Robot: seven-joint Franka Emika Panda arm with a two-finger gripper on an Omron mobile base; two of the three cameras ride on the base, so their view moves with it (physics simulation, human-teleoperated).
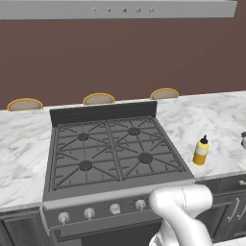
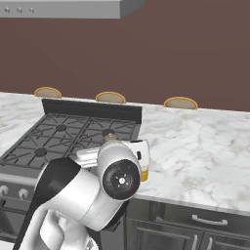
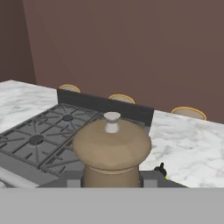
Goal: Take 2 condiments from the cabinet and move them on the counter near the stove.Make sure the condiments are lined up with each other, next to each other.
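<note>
Left base view: yellow squeeze bottle [image 1: 201, 151] stands upright on the marble counter [image 1: 216, 120], just right of the stove [image 1: 113, 149]. Right base view: the arm hides most of the bottle at the counter's front edge. Hand view: gripper [image 3: 111, 177] pinches the brown pepper mill [image 3: 112, 151] in front of the counter.

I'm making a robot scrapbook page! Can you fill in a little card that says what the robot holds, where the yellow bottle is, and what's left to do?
Place: kitchen, white marble counter beside the stove
Held: brown pepper mill, jaws shut on it
Yellow bottle: standing upright on the counter, right of the stove
Pepper mill position: carried close in front of the hand camera, not yet set down
Left to do: probably put the mill next to the bottle
</note>
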